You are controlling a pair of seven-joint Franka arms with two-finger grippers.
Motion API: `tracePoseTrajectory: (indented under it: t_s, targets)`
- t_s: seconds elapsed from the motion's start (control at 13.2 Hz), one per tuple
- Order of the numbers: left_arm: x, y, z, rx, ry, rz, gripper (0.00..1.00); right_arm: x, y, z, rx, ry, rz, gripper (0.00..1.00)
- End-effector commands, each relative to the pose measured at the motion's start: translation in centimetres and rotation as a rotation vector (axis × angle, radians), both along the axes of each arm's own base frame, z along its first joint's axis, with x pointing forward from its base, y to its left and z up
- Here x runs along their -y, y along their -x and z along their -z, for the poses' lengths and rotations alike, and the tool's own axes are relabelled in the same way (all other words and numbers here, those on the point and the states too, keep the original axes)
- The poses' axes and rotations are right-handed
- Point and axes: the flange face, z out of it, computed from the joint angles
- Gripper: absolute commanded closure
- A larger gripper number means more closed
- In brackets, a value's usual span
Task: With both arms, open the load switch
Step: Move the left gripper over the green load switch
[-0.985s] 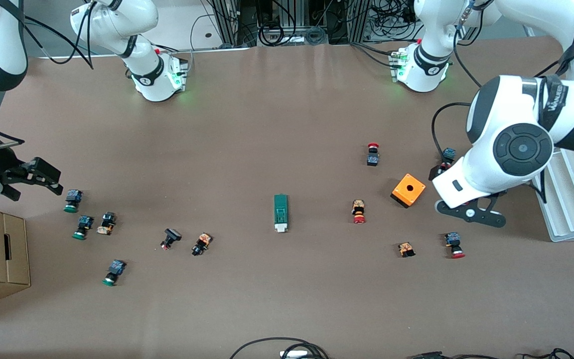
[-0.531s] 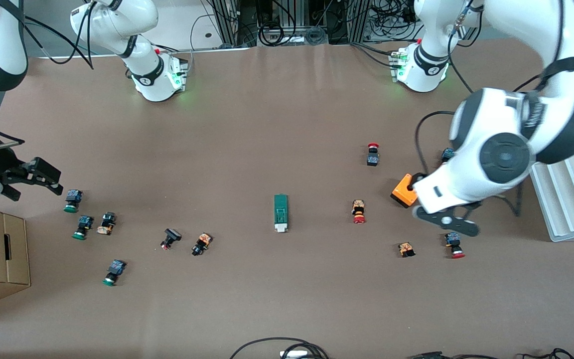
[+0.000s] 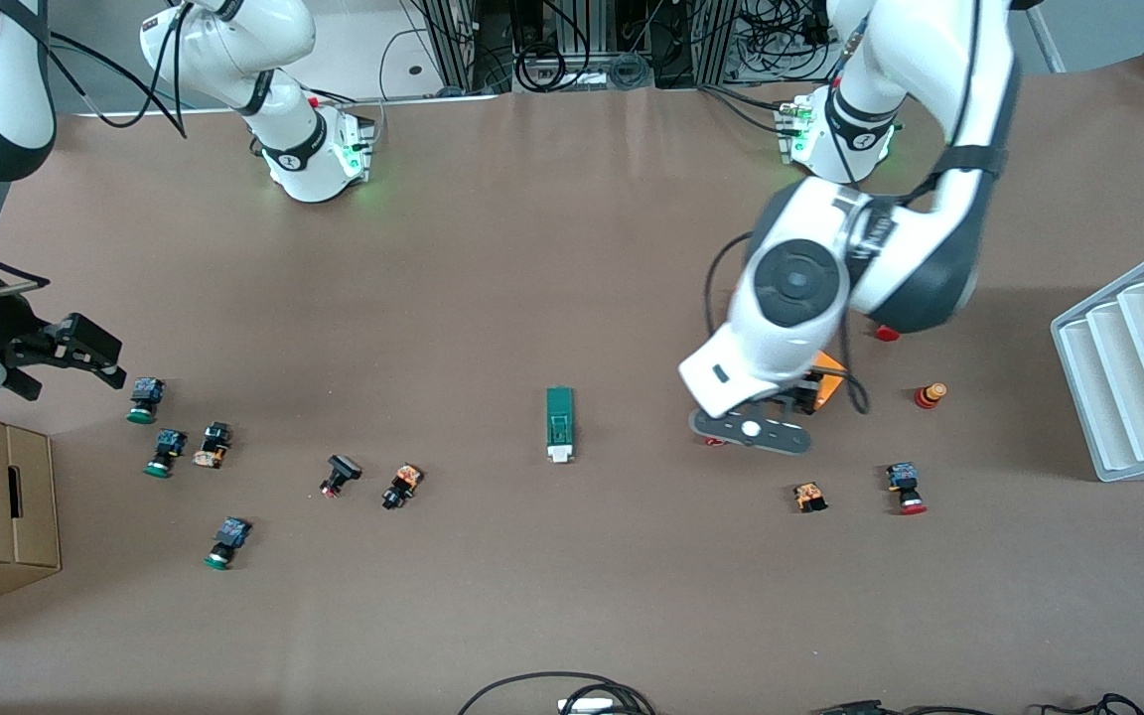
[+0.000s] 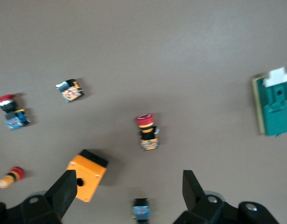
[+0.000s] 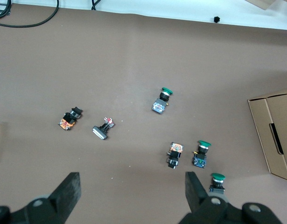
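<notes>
front view: load switch [image 3: 559,424] lies untouched; left gripper [image 4: 129,193] wide over orange box [image 4: 87,175], right gripper [image 5: 132,193] wide, waiting.

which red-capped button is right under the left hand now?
The one with the orange-and-yellow body, between the orange box and the load switch. It lies between the open left hand's fingers in the wrist view; the other red-capped ones, except the blue-bodied one at the bottom, lie off to the side.
</notes>
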Motion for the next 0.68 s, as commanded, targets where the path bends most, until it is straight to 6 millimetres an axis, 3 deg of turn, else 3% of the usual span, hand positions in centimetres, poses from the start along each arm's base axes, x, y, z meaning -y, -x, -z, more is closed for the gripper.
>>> tracePoseTrajectory:
  t_s: [0.0,0.3,0.45,0.61]
  targets:
    - [2.7,1.2,-0.6,0.056,0.018,-0.081,0.00,-0.1,-0.1,-0.2,0.012,0.025,-0.004,0.00]
    - [8.5,4.5,0.1,0.112,0.016,-0.196,0.00,-0.1,-0.1,-0.2,0.012,0.025,-0.004,0.00]
    - [9.7,5.0,-0.1,0.179,0.009,-0.228,0.00,-0.1,-0.1,-0.2,0.012,0.025,-0.004,0.00]
    - [12.7,7.0,0.2,0.209,0.032,-0.240,0.00,-0.1,-0.1,-0.2,0.012,0.025,-0.004,0.00]
